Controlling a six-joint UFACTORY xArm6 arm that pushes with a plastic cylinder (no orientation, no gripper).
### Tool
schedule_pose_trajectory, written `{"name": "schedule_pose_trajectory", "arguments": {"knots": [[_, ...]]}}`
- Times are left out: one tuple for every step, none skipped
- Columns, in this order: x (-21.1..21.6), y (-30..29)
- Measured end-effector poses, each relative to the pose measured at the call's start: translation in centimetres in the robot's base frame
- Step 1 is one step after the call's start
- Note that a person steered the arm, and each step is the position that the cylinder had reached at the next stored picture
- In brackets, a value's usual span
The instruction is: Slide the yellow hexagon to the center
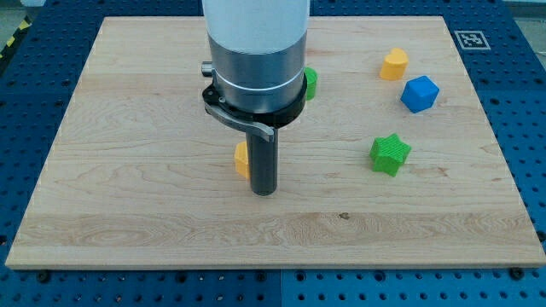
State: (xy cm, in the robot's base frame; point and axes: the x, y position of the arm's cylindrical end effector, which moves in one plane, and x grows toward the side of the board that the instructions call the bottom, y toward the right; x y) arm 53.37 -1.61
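Observation:
A yellow block (242, 159) lies just left of the board's middle, mostly hidden behind the dark rod, so its shape cannot be made out. My tip (264, 191) rests on the board, touching or almost touching the block's right side and slightly below it. A second yellow block (394, 64), rounded on top, sits at the view's upper right. Which of the two is the hexagon cannot be told for sure.
A blue cube-like block (420, 94) lies just below-right of the upper yellow block. A green star block (391, 154) sits right of centre. Another green block (310, 83) peeks out behind the arm's body. The wooden board (128, 196) rests on a blue perforated table.

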Motion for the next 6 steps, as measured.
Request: {"name": "schedule_pose_trajectory", "arguments": {"knots": [[1.1, -0.1], [2.5, -1.5], [2.3, -5.3], [2.3, -5.6], [0.9, -5.6], [0.4, -4.8]]}}
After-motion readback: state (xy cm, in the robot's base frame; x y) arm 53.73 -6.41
